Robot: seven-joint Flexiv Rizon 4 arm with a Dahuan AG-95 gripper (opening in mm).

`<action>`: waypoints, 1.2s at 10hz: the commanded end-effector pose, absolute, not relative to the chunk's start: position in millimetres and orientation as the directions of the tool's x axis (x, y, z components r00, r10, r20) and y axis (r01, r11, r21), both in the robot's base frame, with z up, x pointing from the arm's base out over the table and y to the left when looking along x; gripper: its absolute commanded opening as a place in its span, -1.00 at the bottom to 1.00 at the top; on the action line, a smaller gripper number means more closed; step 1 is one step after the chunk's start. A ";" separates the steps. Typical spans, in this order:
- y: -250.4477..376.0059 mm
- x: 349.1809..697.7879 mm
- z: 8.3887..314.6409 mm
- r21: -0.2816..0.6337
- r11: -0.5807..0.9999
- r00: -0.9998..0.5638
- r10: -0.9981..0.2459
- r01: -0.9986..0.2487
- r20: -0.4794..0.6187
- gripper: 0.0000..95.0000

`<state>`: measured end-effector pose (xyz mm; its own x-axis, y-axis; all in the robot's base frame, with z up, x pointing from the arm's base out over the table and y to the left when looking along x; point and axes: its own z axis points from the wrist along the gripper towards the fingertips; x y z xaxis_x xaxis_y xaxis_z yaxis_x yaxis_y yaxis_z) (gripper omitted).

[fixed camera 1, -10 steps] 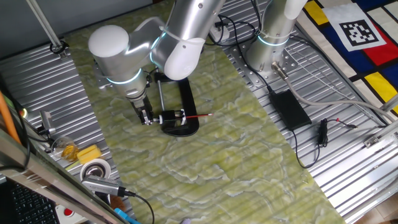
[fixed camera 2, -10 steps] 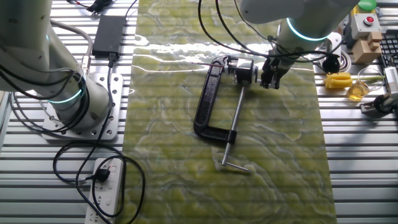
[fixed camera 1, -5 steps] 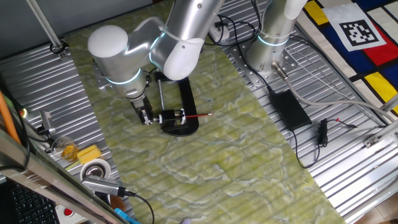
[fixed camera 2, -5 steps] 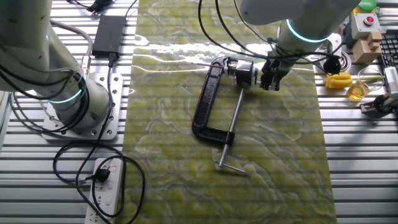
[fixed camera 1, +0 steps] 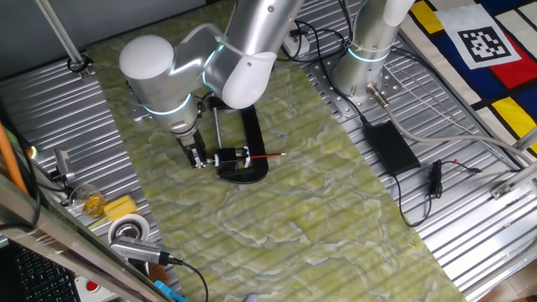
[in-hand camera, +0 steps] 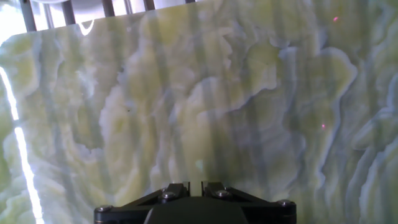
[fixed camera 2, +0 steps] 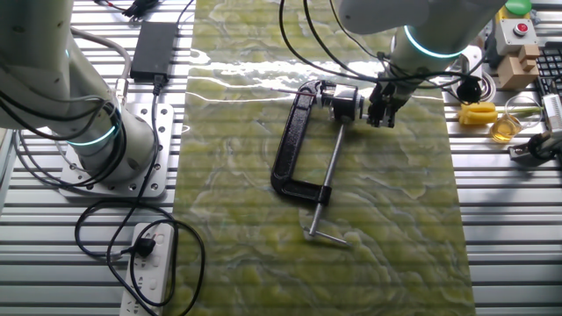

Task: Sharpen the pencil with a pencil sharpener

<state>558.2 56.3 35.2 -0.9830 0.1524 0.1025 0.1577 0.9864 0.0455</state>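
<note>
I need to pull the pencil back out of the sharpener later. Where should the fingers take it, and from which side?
Probably the free red shaft of the pencil, which juts out level from the pencil sharpener, away from the gripper. Come straight down, fingers either side of the shaft, well clear of the sharpener's black frame.

The arm point(fixed camera 1: 243, 50) was built of thick, rounded silver-grey segments, with glowing cyan rings at the joints and a bulbous white cap on the elbow housing. Its wrist tapered to a small black gripper point(fixed camera 1: 196, 156) with two slim dark fingers point(fixed camera 2: 379, 112), and black cables ran along the upper links. In the hand view the gripper body point(in-hand camera: 194, 210) appeared as a flat black block with silver screw heads at its corners and beside a narrow central slot.
</note>
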 end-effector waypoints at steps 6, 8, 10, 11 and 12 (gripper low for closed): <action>55.9 557.9 36.7 0.067 0.974 -0.971 0.209 0.218 0.113 -1.00; 57.4 558.1 36.0 0.068 0.965 -0.962 0.245 0.254 0.123 -1.00; 57.1 557.6 36.1 0.057 0.966 -0.961 0.245 0.254 0.126 -1.00; 56.5 557.5 38.1 0.055 0.966 -0.961 0.245 0.254 0.127 -1.00; 55.2 557.1 39.7 0.055 0.966 -0.961 0.245 0.254 0.129 -1.00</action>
<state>557.7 54.3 38.3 -0.9611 0.2444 0.1289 0.2529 0.9660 0.0539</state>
